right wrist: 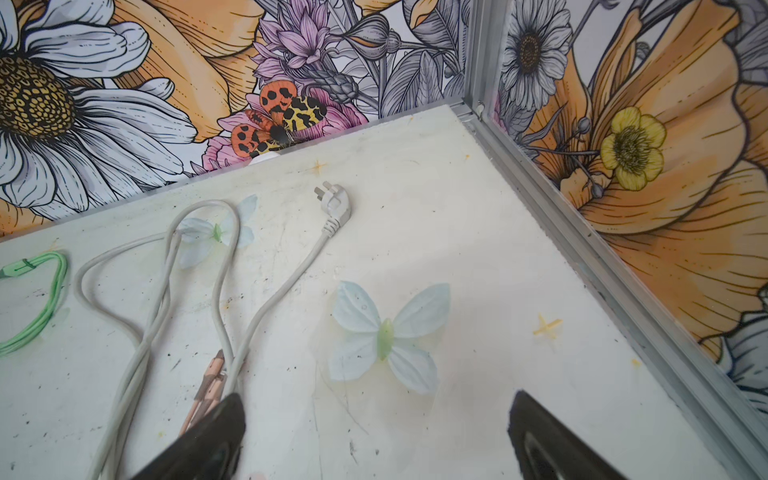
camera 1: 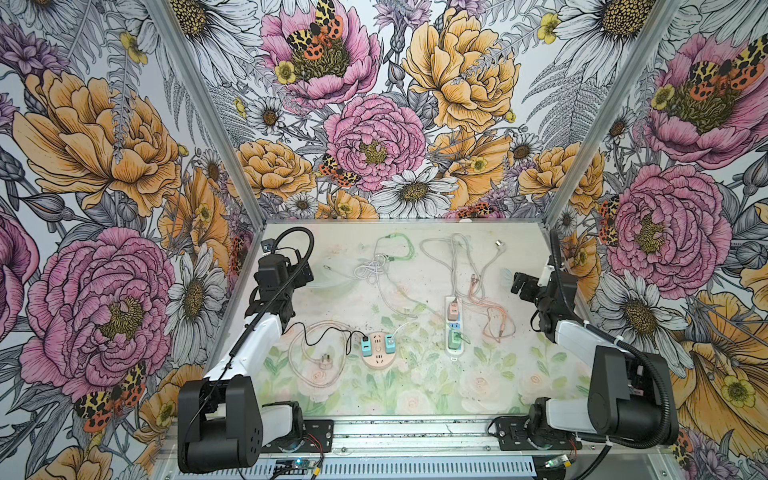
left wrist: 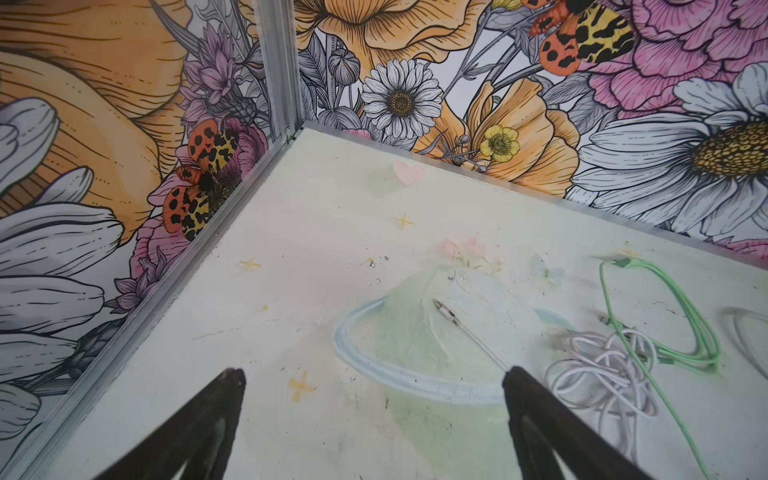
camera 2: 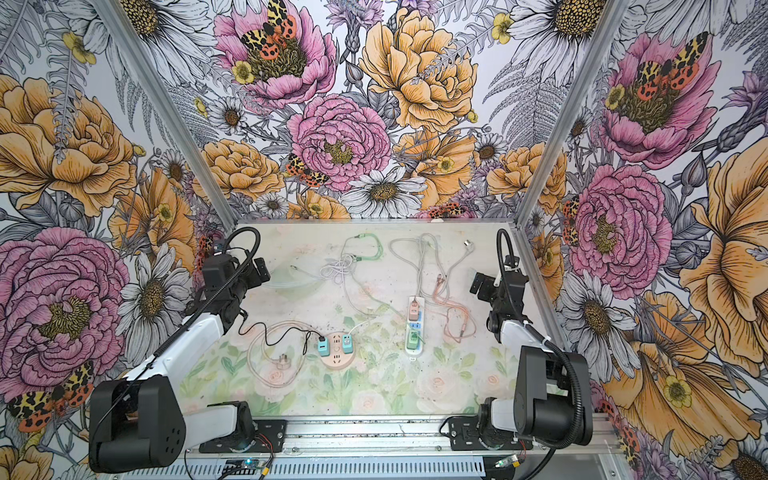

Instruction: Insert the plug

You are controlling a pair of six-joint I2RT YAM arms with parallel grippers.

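Jaws of left gripper (left wrist: 374, 376) and right gripper (right wrist: 376, 399) stand wide, empty. Between them the round pink socket hub (camera 1: 377, 362) holds two teal chargers (camera 1: 366, 345), the white power strip (camera 1: 454, 352) a pink charger (camera 1: 454, 308) and a green charger (camera 1: 455, 338). By the back wall (right wrist: 166, 62) lies the white three-pin plug (right wrist: 334, 203), loose.

Left arm (camera 1: 253, 332): elbow bent, wrist raised on its own side. Left fingers (left wrist: 203, 424) spread wide and empty, worktop below them. Right arm (camera 1: 582, 338): same folded posture on its side. Right fingers (right wrist: 212, 444) spread wide and empty, clear above the worktop.
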